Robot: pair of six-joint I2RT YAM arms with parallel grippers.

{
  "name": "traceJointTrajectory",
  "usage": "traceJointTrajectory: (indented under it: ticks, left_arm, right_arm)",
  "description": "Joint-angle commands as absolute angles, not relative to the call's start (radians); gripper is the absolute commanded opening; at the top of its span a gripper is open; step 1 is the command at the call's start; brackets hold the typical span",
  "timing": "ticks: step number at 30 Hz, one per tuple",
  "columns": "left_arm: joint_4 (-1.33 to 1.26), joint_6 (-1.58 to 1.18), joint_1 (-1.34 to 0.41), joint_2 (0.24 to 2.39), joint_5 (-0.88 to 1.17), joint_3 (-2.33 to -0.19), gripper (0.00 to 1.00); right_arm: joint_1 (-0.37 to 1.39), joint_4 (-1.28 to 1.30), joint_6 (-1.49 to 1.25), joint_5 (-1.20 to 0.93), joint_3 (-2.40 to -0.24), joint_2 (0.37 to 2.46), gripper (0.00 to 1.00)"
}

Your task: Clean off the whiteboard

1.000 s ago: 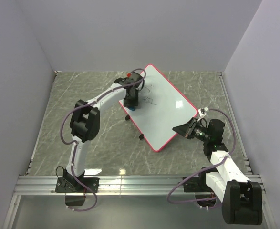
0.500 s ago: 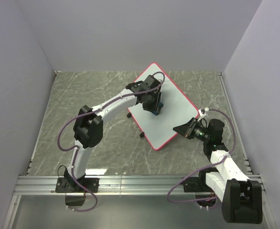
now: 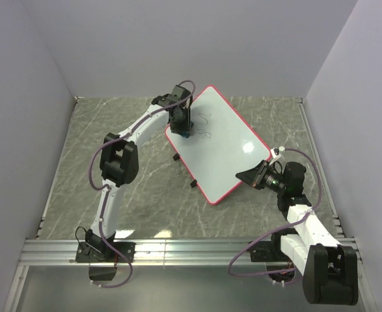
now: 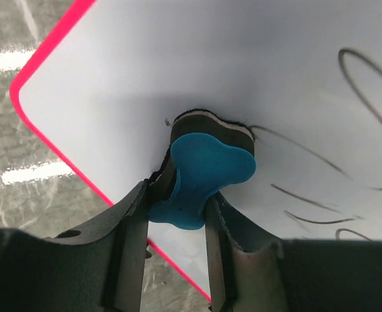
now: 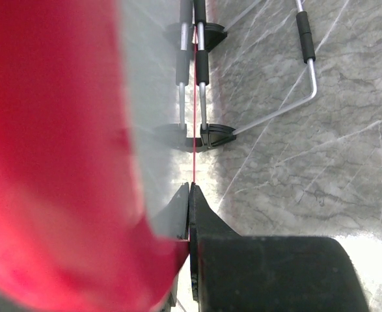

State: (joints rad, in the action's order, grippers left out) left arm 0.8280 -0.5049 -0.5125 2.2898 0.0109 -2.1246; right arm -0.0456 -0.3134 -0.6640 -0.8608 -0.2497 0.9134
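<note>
The whiteboard [image 3: 224, 146], white with a red-pink rim, lies tilted at the middle of the table, dark scribbles [image 3: 204, 127] near its far-left end. My left gripper [image 3: 185, 132] is shut on a blue eraser [image 4: 207, 170], whose dark felt face presses on the whiteboard [image 4: 197, 58] close to its rim. The scribbles [image 4: 363, 78] lie just right of the eraser. My right gripper [image 3: 248, 177] is shut on the board's near-right edge. In the right wrist view it [image 5: 190, 190] pinches the thin red rim [image 5: 194, 162], seen edge-on.
The table is grey marble-patterned [image 3: 112, 130], with white walls on three sides and an aluminium rail [image 3: 191, 250] at the near edge. Two black feet [image 3: 183, 171] stick out from the board's left side. A wire stand [image 5: 308, 71] shows under the board.
The left gripper swept the eraser right to the board's middle, then back to the far-left corner. Scribbles still show. The right gripper has not moved.
</note>
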Motion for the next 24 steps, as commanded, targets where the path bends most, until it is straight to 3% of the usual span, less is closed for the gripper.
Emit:
traceJointTrajectory:
  ticks: [1,14,24]
  left_arm:
    - [0.85,-0.463,-0.557,2.31,0.003,-2.135,0.0]
    - [0.816,-0.394,-0.739,2.304,0.104,-2.215,0.0]
    - [0.816,-0.397,-0.626,2.345,0.044,-2.2,0.0]
  right_arm:
    - [-0.028,-0.324,-0.657,-0.913,-0.296,0.916,0.0]
    - [-0.009,-0.276,-0.644,-0.911,-0.307,0.925,0.0]
    - [0.034,-0.146,-0.627,-0.905,-0.411,0.976,0.0]
